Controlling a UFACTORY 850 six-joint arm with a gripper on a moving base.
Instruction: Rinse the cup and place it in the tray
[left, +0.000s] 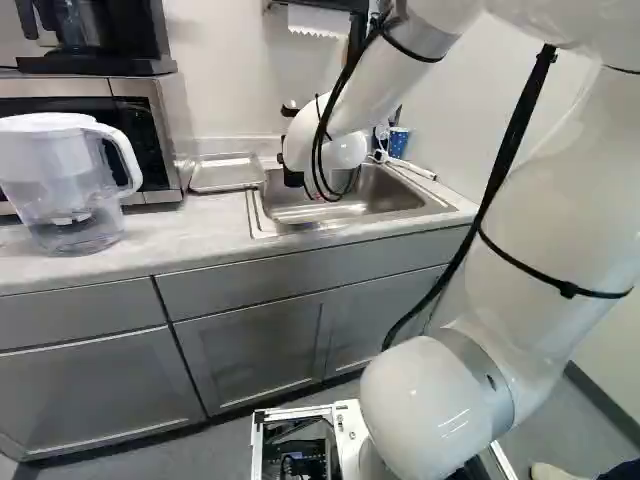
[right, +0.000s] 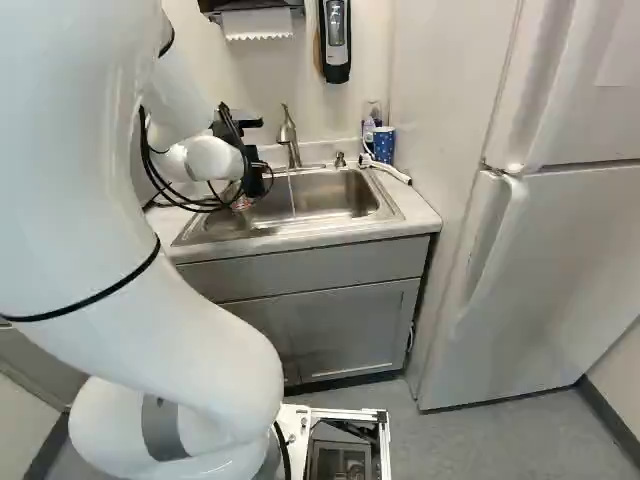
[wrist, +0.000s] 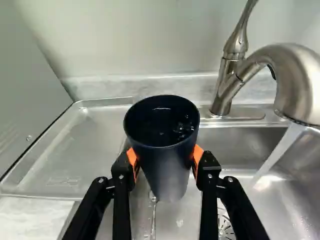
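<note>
Gleams like smooth, satin-finished metal on the faucet (wrist: 297, 75); shines as glossy metal in the sink (right: 345, 195); shows a softer metallic sheen on the tray (wrist: 60, 150); looks smooth and nearly matt outside the dark cup (wrist: 167, 172), wet and glossy inside; turns dull black along the gripper (right: 243, 201), matt orange on its pads (wrist: 198, 156); appears clear, glossy and plastic at the water pitcher (left: 75, 200); looks mottled and low-sheen on the countertop (left: 200, 225), glossy white along the arm (left: 560, 250), papery at the paper towel (right: 258, 24)
</note>
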